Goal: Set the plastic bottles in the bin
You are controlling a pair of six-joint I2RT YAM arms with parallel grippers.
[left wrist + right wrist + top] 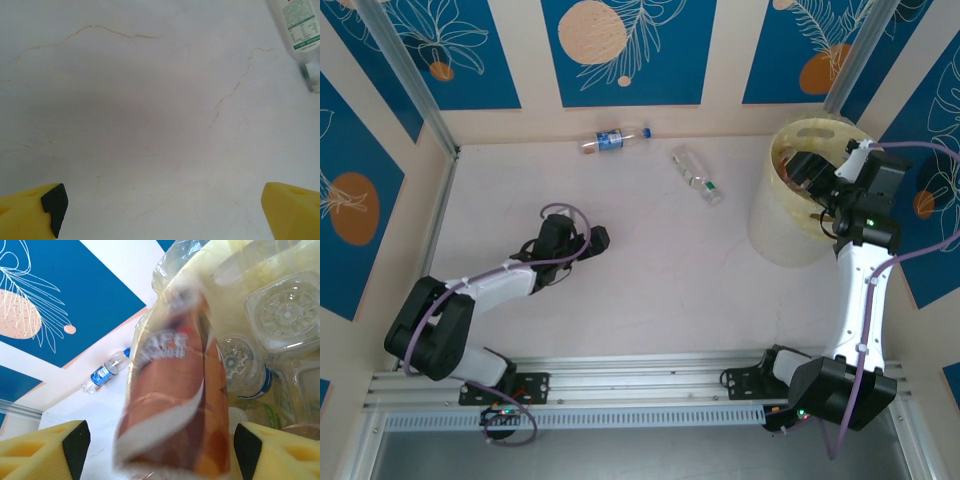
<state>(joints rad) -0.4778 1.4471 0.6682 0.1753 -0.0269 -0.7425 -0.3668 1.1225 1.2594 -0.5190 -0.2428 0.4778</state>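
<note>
The bench (pixel 650 290) is a smooth pale slab with thin brownish veins like marble, and most of it is bare. The left tool (pixel 595 238) rests low over the middle of this open area; in the wrist view its yellow fingers (pixel 30 210) with a black pad stand wide apart, with nothing between them. Two plastic bottles lie on the bench, well apart from this tool. The blue-labelled bottle (pixel 613 139) lies close to the back edge, with its long axis almost parallel to the back wall. The green-labelled bottle (pixel 697 175) is clear and slim; it lies diagonally, with its neck toward the near right side, and free bench is all around it. The bin (pixel 780 235) is round, pale yellow, with a crinkled clear liner (pixel 175 255). It stands in the far right corner, near the side wall. The right tool (pixel 807 170) hangs over the bin's mouth. In its wrist view the jaws are wide, and an orange-labelled bottle (pixel 172 405), much blurred, is between them, with a gap at one pad; its long axis points away from the tool, across the rim. Under it, clear ribbed bottles (pixel 287 310) lie in the bin.
</note>
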